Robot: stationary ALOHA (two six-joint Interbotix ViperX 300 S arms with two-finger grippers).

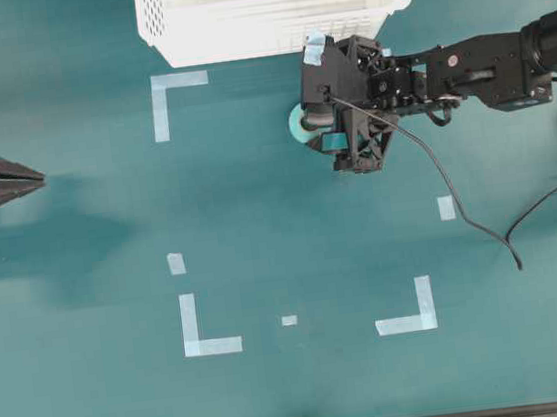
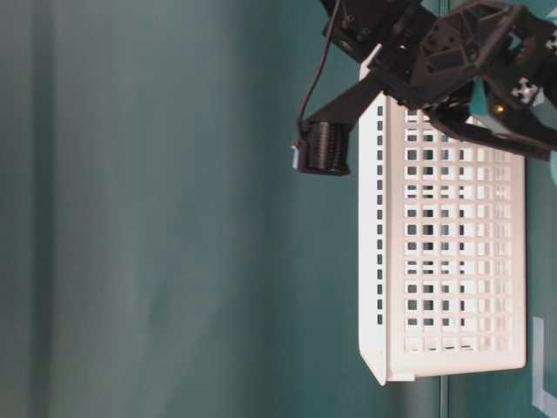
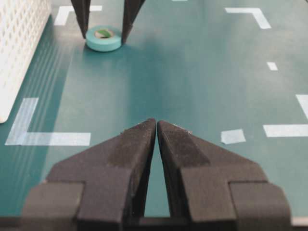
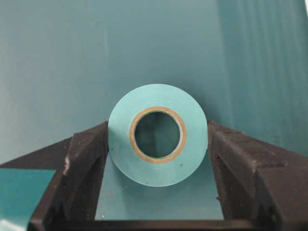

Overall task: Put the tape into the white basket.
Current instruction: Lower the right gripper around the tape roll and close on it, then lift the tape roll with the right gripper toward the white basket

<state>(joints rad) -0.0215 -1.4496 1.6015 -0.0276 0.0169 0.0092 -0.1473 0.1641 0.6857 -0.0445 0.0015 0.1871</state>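
Note:
The tape (image 4: 158, 159), a small light turquoise ring with a pale core, lies flat on the green table just in front of the white basket (image 1: 240, 44). My right gripper (image 4: 158, 137) points down over it, and a black finger (image 4: 89, 154) presses each side of the roll, so it is shut on it. In the overhead view the tape (image 1: 298, 123) peeks out to the left of the right gripper (image 1: 311, 119). From the left wrist view the tape (image 3: 103, 38) still rests on the table. My left gripper (image 3: 156, 124) is shut and holds nothing, at the far left (image 1: 38, 177).
Pale-blue corner marks (image 1: 178, 79) (image 1: 212, 345) (image 1: 409, 321) and small strips (image 1: 446, 208) (image 1: 289, 320) lie flat on the table. The right arm's black cable (image 1: 460, 208) trails over the table. The basket's perforated wall (image 2: 452, 261) stands close beside the right gripper.

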